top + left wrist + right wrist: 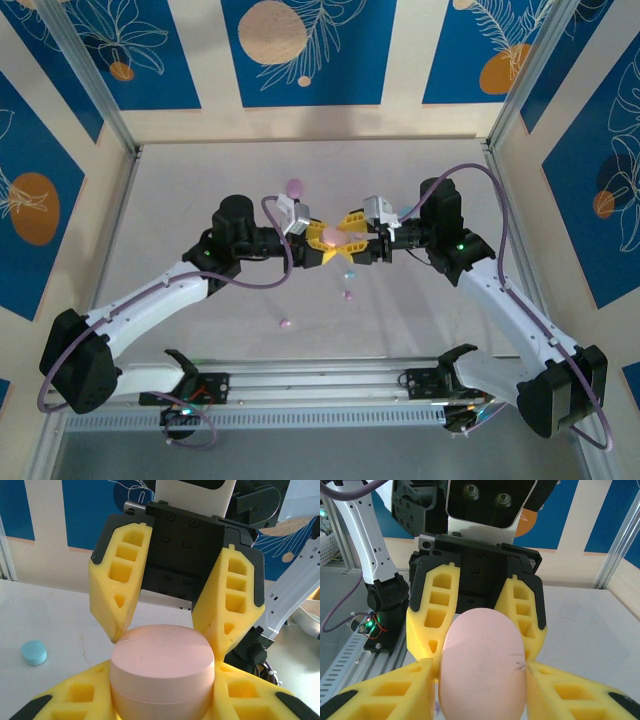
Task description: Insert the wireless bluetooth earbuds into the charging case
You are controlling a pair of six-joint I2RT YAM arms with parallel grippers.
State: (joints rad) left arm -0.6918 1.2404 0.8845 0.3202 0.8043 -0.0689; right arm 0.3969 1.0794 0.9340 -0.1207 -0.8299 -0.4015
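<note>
Pinching, left gripper (320, 242): clamped on the pink case (330, 234). From the right wrist I see its yellow fingers (432, 615) pressed against both flanks of the case.
right gripper (350, 240): part open around the same case from the opposite side. From the left wrist I see its fingers (120, 590) angled inward, tips touching the case's top edge on either side.
pink case: held off the table (200, 200) between the two grippers, about mid-workspace. Its seam reads to me as a thin closed line in the left wrist view.
earbuds: three I can pick out, all loose on the table on the near side of the grippers.
light blue bud (350, 274): just below the grippers in the top view.
purple bud (347, 295): just beside the light blue bud, a bit nearer the arm bases.
third bud (284, 324): apart from those two, toward the left arm's side. Pink or purple, I can't tell.
purple case (295, 187): on the table on the far side of the left gripper, not touching it.
blue piece (34, 652): flat and round, on the table at the left of the left wrist view. I can't tell whether it's a case or a bud.
left arm (150, 290), right arm (500, 290): both reach inward and meet nose to nose at the centre.
</note>
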